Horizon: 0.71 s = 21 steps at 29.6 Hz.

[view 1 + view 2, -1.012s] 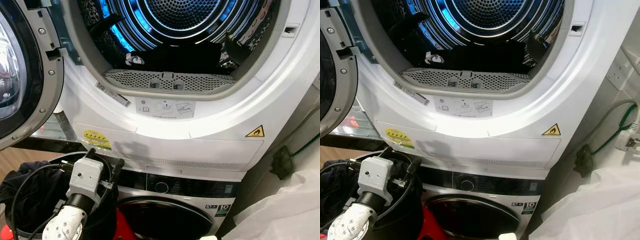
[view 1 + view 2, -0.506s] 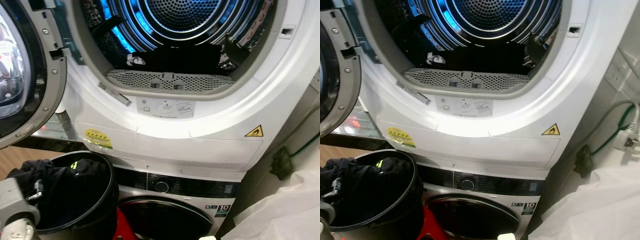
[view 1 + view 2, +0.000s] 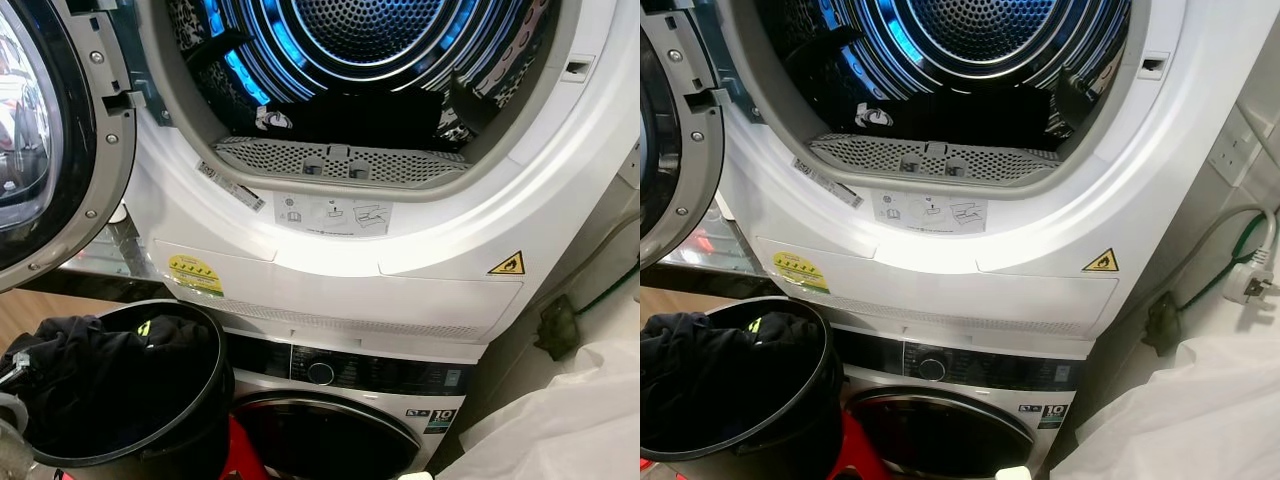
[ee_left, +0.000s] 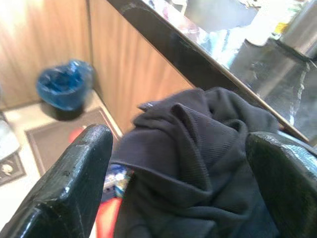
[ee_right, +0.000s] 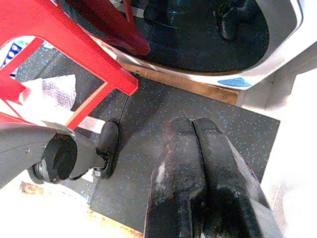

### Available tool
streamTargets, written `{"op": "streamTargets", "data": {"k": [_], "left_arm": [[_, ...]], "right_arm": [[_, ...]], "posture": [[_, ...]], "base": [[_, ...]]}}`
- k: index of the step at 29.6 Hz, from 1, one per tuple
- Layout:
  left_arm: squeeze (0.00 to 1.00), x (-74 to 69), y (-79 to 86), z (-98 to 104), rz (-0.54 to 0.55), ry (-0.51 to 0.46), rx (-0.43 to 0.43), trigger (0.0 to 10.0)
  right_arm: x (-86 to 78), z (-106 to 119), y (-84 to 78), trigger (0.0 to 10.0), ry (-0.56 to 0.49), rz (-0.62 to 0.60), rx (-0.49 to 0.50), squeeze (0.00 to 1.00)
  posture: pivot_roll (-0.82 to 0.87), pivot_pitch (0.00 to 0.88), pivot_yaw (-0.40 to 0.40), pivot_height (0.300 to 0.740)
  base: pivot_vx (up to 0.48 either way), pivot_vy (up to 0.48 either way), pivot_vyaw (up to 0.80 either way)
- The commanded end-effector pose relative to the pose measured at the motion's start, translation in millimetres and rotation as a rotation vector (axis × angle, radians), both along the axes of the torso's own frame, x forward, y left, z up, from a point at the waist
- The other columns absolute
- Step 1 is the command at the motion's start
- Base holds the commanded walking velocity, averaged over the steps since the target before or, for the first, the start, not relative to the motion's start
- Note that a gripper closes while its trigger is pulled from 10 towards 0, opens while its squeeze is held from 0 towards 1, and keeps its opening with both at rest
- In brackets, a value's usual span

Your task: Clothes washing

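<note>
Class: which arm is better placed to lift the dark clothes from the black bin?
Left. The left gripper is open, its fingers either side of the dark clothes in the black bin. The right gripper is shut, pointing at the floor mat.

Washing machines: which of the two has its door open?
The top machine: its round door is swung out left, showing the blue-lit drum. The bottom machine has its dark door shut.

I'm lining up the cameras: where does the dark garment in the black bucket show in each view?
Left eye view: dark garment, lower left, heaped in the black bucket.
Right eye view: lower left.
Left wrist view: centre, between the left tool's fingers.
Right wrist view: not there.
Shared landmark: yellow sticker.
</note>
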<state>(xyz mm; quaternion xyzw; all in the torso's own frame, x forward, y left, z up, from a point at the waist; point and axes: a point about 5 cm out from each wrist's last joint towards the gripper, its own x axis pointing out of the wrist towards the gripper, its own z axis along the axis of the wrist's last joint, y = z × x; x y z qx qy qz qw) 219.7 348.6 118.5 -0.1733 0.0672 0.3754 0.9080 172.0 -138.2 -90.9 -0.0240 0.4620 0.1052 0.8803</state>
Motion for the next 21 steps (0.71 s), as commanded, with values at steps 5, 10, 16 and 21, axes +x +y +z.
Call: {"op": "streamTargets", "data": {"k": [5, 10, 16, 21], "left_arm": [[1.0, 17.8, 3.2, 8.4, -0.054, -0.016, -0.035, 10.0], [1.0, 26.0, 0.0, 4.1, -0.065, -0.009, -0.092, 10.0], [1.0, 34.5, -6.6, -0.1, -0.08, -0.01, -0.143, 10.0], [1.0, 38.5, -15.8, -8.6, -0.073, 0.018, -0.209, 10.0]], "right_arm": [[4.2, 1.7, -1.0, 10.0, -0.005, 0.021, -0.009, 0.0], [4.2, 1.8, -2.3, 10.0, -0.005, 0.032, -0.014, 0.0], [3.7, 1.6, -5.5, 10.0, -0.003, 0.038, -0.017, 0.0], [2.5, 1.2, -7.9, 10.0, 0.001, 0.048, -0.02, 0.0]], "posture": [[0.23, 0.0, -0.008, 0.74], [0.23, 0.0, -0.016, 0.74], [0.23, 0.0, -0.026, 0.74], [0.22, 0.0, -0.026, 0.74]], "base": [[0.0, 0.0, 0.0], [0.0, 0.0, 0.0], [0.0, 0.0, 0.0], [0.0, 0.0, 0.0]]}}
